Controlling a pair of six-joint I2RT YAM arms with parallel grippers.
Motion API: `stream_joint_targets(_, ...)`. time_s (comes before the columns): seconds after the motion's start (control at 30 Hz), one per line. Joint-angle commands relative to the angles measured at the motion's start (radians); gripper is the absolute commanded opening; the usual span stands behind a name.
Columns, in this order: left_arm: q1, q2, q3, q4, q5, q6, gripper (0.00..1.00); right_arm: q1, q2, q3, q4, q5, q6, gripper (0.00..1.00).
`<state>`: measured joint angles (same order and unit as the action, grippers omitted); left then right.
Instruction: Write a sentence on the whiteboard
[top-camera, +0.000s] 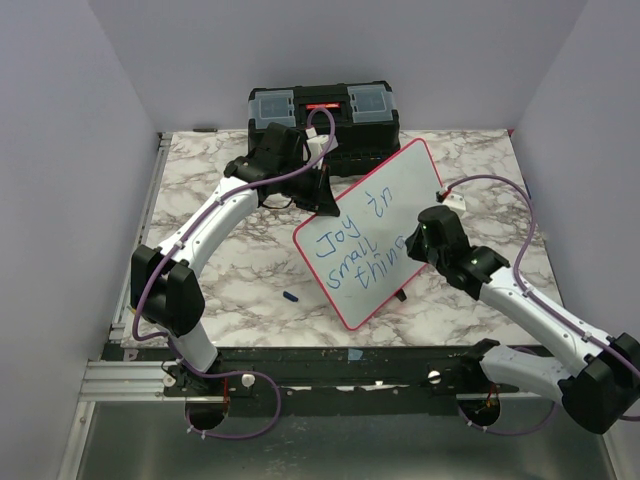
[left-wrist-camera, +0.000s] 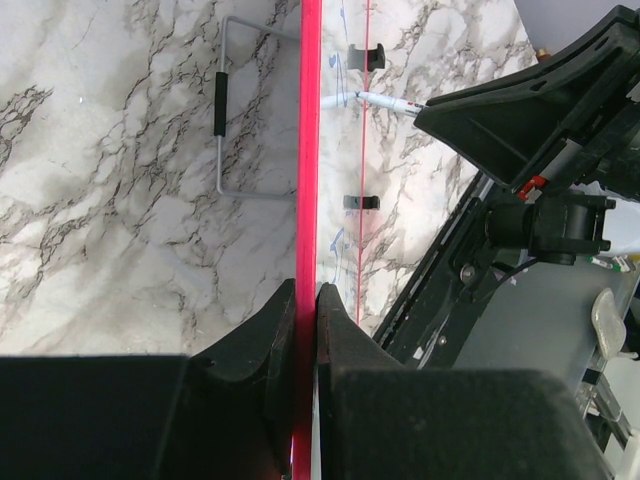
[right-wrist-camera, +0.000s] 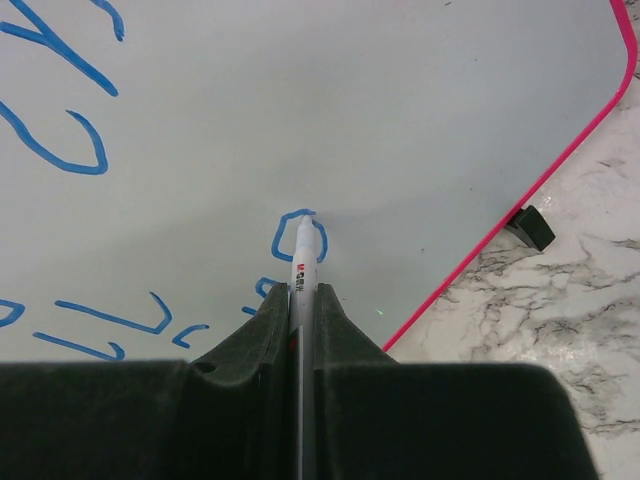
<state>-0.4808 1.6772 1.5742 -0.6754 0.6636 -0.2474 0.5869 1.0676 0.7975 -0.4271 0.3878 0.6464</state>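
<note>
Blue handwritten "Joy in small thing" on the whiteboard (top-camera: 372, 232)

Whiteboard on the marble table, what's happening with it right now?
One robot arm is writing on it. The left gripper is clamped on the red rim of the whiteboard, steadying it. The right gripper holds a marker with its tip on the board, adding to the blue writing, which reads roughly "Joy in small thing". A black toolbox sits behind, and a small blue piece lies on the table beside the board.
</note>
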Motion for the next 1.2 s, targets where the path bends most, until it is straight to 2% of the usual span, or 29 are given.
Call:
stream_joint_targets(0.0, -0.007, -0.014, -0.003, 0.007, -0.034, 0.057, 0.0, 0.001, -0.019, -0.006, 0.034, 0.0, 0.015, 0.01)
stream_joint_targets(0.27, -0.008, -0.017, -0.004, 0.007, -0.035, 0.057, 0.0, 0.002, -0.011, 0.004, 0.027, -0.012, 0.028, 0.01)
stream_joint_targets(0.73, -0.01, -0.02, -0.003, 0.007, -0.033, 0.056, 0.0, 0.002, -0.079, -0.09, -0.057, -0.028, 0.078, 0.01)
stream_joint_targets(1.17, -0.01, -0.026, -0.008, 0.009, -0.031, 0.055, 0.0, 0.002, -0.105, -0.153, -0.067, -0.05, 0.109, 0.01)
